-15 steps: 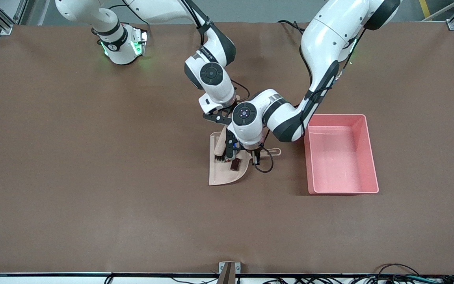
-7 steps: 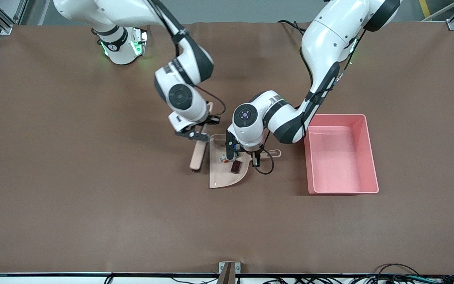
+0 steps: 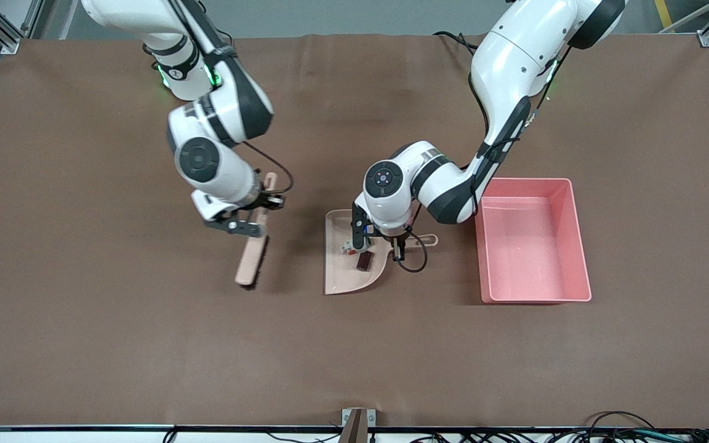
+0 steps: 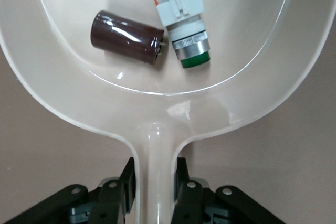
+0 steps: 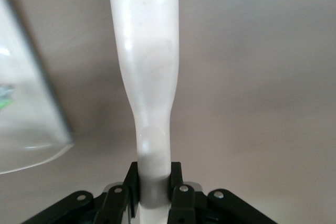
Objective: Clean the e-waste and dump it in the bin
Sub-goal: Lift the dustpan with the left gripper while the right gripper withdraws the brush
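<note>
The beige dustpan [image 3: 342,280] lies mid-table with both e-waste pieces in it: the white-grey component [image 3: 348,247] and the dark maroon piece [image 3: 364,262]. In the left wrist view the maroon piece [image 4: 127,38] lies beside the white-grey component [image 4: 181,19] in the pan [image 4: 236,103]. My left gripper [image 3: 400,243] is shut on the dustpan's handle [image 4: 156,174]. My right gripper [image 3: 256,215] is shut on the handle of a beige brush [image 3: 251,258], held tilted over the table toward the right arm's end. The right wrist view shows the gripper [image 5: 154,182] on the brush handle [image 5: 149,77]. The pink bin [image 3: 527,180] stands beside the dustpan, toward the left arm's end.
A corner of the dustpan [image 5: 26,129] shows in the right wrist view. The left wrist's black cable [image 3: 413,261] loops down beside the dustpan's handle. The brown table mat [image 3: 145,344] stretches wide around everything.
The right arm has carried the brush off the dustpan and away toward the right arm's end of the table. The left gripper stays on the dustpan handle; the pan shifted slightly.
</note>
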